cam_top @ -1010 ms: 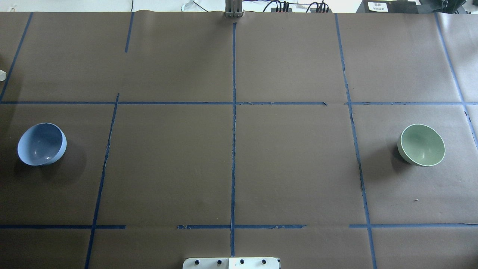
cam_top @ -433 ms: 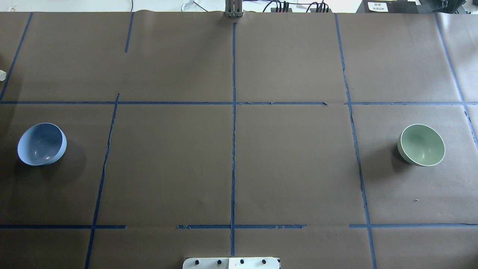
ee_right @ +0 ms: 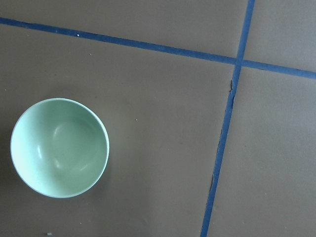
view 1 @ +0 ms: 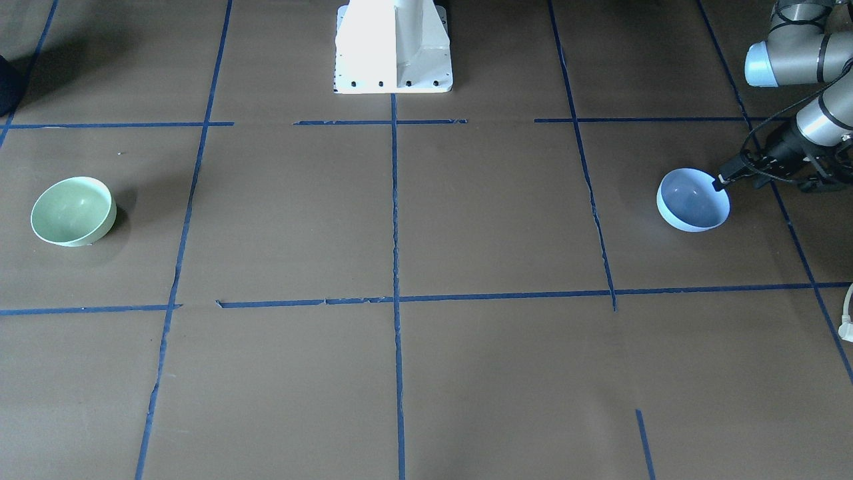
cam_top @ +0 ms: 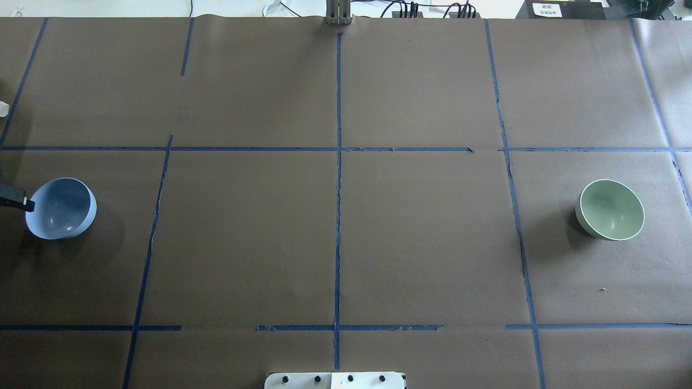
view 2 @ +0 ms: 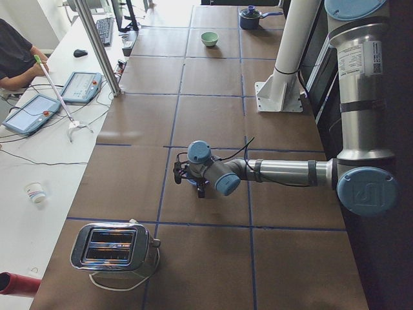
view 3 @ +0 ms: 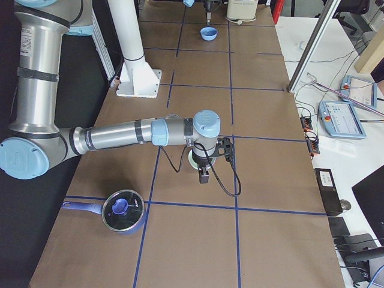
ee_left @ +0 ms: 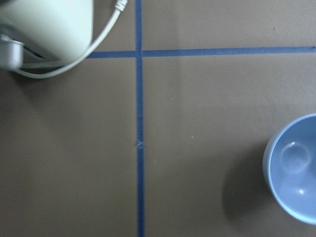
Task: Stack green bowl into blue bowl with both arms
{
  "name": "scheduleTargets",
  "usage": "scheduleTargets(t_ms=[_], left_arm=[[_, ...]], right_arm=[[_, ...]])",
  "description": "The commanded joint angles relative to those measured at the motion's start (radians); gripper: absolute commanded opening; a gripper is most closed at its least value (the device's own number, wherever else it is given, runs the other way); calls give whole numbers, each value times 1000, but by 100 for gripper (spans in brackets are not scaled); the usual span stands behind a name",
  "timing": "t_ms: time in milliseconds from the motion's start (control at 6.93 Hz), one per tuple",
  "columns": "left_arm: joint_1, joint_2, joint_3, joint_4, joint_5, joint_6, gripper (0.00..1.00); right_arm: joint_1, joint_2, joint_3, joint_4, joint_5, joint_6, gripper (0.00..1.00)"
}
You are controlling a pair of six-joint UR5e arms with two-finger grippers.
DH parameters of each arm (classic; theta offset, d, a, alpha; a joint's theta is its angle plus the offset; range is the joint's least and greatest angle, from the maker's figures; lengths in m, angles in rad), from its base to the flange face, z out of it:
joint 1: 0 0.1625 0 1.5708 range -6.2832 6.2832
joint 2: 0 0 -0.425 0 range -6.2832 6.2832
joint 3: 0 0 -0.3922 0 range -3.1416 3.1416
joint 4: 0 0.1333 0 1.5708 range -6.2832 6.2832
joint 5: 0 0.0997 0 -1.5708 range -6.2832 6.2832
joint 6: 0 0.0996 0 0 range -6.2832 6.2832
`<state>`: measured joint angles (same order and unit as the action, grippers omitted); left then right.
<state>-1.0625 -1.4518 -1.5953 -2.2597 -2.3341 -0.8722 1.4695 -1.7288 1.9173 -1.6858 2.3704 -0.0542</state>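
The blue bowl (cam_top: 60, 208) is sitting left, the green bowl (cam_top: 612, 209) far right. The left gripper (view 1: 722, 182) is hovering beside the blue bowl and the right gripper (view 3: 204, 174) over the green bowl. Neither is clenched.

The left arm (view 2: 284, 172) reaches out level to the left from its upright shoulder. Its wrist is bent so that the left gripper (view 1: 730, 177) points down and sits low; its jaws are parted wide. The right arm (view 3: 120, 133) stretches level to the right in the same way, with the right gripper (view 3: 204, 175) hanging straight down, and its jaws are also wide open.
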Motion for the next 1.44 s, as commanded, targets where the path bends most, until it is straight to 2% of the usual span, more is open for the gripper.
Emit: scheduleTargets(t_ms=[0,144,433,577,722,866,1010,1299], left_arm=[[24,-51,72,-3,-1,-4,9],[24,-61,72,-3,-1,-7,0],[24,-73,64,-4,-4,-28,0],[24,-106,34,-5,-5,-110,0],[79,-187,-36,-1,-1,-266,0],[189,-297,-75,6,7,-409,0],[269,-435,-60,27,37,-527,0],[463,-678,-43,255,268,-602,0]], right_arm=[[0,0,-1,0,0,0,100],[0,0,-1,0,0,1,100],[0,0,-1,0,1,0,100],[0,0,-1,0,3,1,100],[0,0,0,0,12,1,100],[0,0,2,0,12,1,100],[0,0,2,0,16,1,100],[-2,0,2,0,20,1,100]])
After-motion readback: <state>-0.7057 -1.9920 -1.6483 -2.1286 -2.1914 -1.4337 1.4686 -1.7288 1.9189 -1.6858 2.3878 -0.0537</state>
